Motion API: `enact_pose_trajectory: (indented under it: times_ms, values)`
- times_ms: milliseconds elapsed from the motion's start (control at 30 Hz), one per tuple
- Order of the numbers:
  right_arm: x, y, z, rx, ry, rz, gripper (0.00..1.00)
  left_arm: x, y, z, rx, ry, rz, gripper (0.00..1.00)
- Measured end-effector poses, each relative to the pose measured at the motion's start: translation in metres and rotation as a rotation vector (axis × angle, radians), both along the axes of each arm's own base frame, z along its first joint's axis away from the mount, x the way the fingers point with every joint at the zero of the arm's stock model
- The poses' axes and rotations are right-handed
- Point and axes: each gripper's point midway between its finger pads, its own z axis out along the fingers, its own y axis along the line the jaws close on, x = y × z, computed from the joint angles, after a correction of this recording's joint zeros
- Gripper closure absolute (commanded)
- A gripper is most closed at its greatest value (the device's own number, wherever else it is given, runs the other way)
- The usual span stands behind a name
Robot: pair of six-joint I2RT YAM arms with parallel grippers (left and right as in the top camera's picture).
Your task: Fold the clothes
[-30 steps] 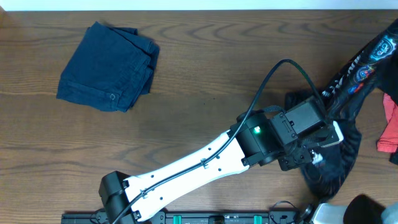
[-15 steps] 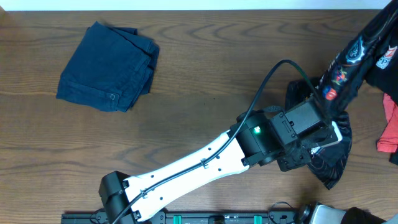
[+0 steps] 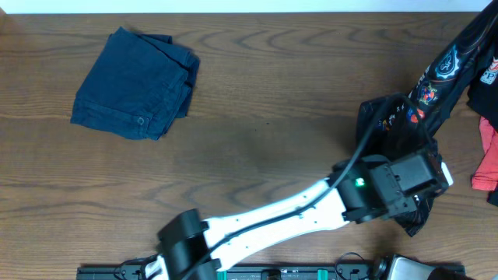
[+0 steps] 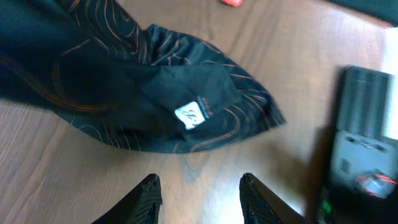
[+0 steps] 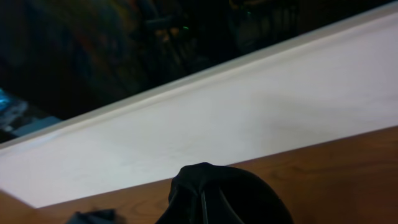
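Observation:
The black jersey [image 3: 433, 87] with thin orange lines hangs stretched from the top right corner down to the table, where its lower part lies bunched [image 3: 389, 124]. In the left wrist view the jersey [image 4: 143, 93] lies crumpled with a small white label showing. My left gripper [image 4: 199, 186] is open and empty above bare wood, just short of the jersey's near edge; its wrist [image 3: 405, 183] covers the jersey's lower end. My right gripper [image 5: 214, 202] is out of the overhead view, and black jersey fabric [image 5: 224, 186] is bunched at its jaws.
A folded navy denim garment [image 3: 136, 82] lies at the far left. A red garment [image 3: 489, 159] lies at the right edge, and a scrap of it [image 4: 231, 2] shows in the left wrist view. A black device [image 4: 367, 143] stands to the right of the left gripper.
The jersey has been pulled higher toward the top right, its lower part dragged up the table. My left arm has swung right and toward the front edge.

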Motion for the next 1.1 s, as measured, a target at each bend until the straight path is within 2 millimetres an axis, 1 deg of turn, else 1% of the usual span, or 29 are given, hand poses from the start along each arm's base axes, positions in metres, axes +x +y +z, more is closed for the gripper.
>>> enact_pose_trajectory:
  times_ms: [100, 200, 267, 333, 367, 467, 567, 600, 633, 700, 733, 767, 833, 1000, 1100]
  values:
    - [-0.012, 0.015, 0.007, 0.008, -0.018, 0.03, 0.99, 0.012, -0.01, -0.015, -0.005, -0.023, 0.058, 0.55]
    - [-0.025, 0.03, 0.013, 0.011, -0.035, 0.062, 0.99, 0.026, -0.016, -0.019, -0.032, -0.047, 0.136, 0.53]
    - [-0.031, 0.036, 0.016, 0.014, -0.04, 0.076, 0.99, 0.033, -0.019, -0.014, -0.067, -0.063, 0.187, 0.52]
    - [-0.033, 0.042, 0.015, 0.018, -0.037, 0.092, 0.99, 0.041, -0.021, -0.007, -0.103, -0.078, 0.237, 0.48]
    - [-0.033, 0.043, 0.015, 0.019, -0.036, 0.097, 0.99, 0.043, -0.021, -0.006, -0.112, -0.083, 0.252, 0.49]
    - [-0.031, 0.049, 0.013, 0.023, -0.029, 0.115, 0.99, 0.053, -0.019, -0.002, -0.125, -0.113, 0.312, 0.48]
    - [-0.031, 0.052, 0.013, 0.024, -0.028, 0.123, 0.99, 0.063, -0.013, -0.003, -0.114, -0.144, 0.358, 0.49]
    - [-0.032, 0.052, 0.013, 0.024, -0.029, 0.123, 0.99, 0.069, -0.01, -0.006, -0.101, -0.156, 0.377, 0.5]
    - [-0.032, 0.052, 0.013, 0.023, -0.029, 0.123, 0.99, 0.073, -0.006, -0.01, -0.086, -0.161, 0.391, 0.55]
    - [-0.033, 0.049, 0.013, 0.019, -0.028, 0.106, 0.99, 0.084, 0.008, -0.02, -0.029, -0.183, 0.433, 0.73]
    - [-0.033, 0.048, 0.013, 0.017, -0.027, 0.097, 0.99, 0.089, 0.013, -0.023, -0.009, -0.188, 0.454, 0.78]
    - [-0.034, 0.044, 0.012, 0.013, -0.023, 0.076, 0.99, 0.094, 0.021, -0.026, 0.015, -0.201, 0.477, 0.85]
    - [-0.036, 0.039, 0.01, 0.007, -0.015, 0.04, 0.99, 0.106, 0.037, -0.029, 0.064, -0.226, 0.519, 0.94]
    - [-0.038, 0.024, 0.004, -0.022, 0.011, -0.043, 0.98, 0.126, 0.08, -0.037, 0.213, -0.287, 0.595, 0.94]
    - [-0.037, 0.013, -0.004, -0.041, 0.042, -0.102, 0.98, 0.136, 0.104, -0.034, 0.281, -0.322, 0.636, 0.94]
